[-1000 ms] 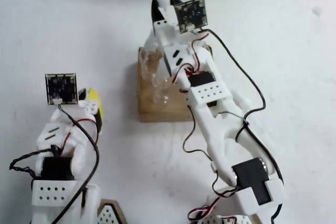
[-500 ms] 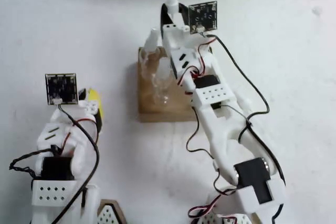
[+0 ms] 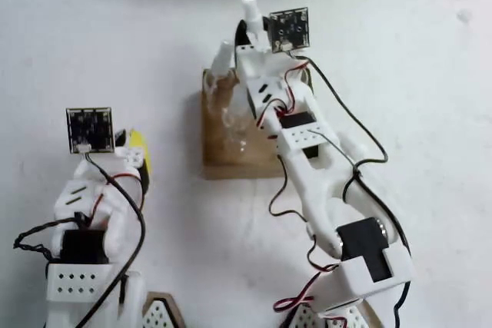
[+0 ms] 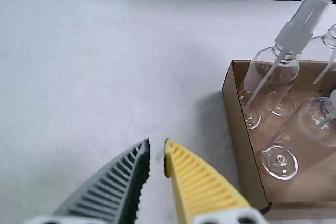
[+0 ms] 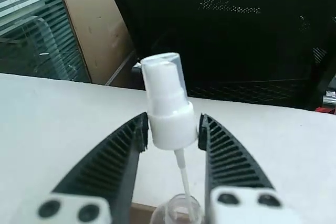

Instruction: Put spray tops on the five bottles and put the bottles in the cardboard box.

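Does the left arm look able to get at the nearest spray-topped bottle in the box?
Probably yes: bare table lies between the left gripper and the cardboard box, and that bottle stands by its near wall; the right gripper holds a spray top farther in.

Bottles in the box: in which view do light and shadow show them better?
Left wrist view: bright highlights outline the bottles; the box throws a soft shadow on the table. High view: they almost vanish against the cardboard.
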### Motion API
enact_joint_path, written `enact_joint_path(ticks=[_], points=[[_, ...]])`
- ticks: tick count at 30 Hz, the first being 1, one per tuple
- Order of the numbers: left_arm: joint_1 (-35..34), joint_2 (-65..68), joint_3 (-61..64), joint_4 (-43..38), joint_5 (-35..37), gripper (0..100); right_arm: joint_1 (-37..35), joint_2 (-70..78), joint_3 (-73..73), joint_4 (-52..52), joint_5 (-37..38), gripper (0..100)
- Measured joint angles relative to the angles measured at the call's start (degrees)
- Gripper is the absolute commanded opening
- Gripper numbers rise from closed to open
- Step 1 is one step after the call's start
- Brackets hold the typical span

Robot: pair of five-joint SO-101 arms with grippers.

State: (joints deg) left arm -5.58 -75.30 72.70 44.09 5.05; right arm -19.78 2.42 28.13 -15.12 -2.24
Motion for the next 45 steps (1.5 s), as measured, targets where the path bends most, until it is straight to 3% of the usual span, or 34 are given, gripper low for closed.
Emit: enact_joint_path(ticks=[30,38,45], points=[[0.0,0.0,0.0,0.0,0.0,6,0.0,-4.7,0.0,0.1,0.0,12.0],[0.0,0.1,1.6,-1.2,0.0,6,0.5,-26.5,0.0,22.8,0.0,11.9],[0.0,0.1,2.5,-2.2,0.0,7,10.7,-51.5,-0.1,47.6,1.1,11.9]])
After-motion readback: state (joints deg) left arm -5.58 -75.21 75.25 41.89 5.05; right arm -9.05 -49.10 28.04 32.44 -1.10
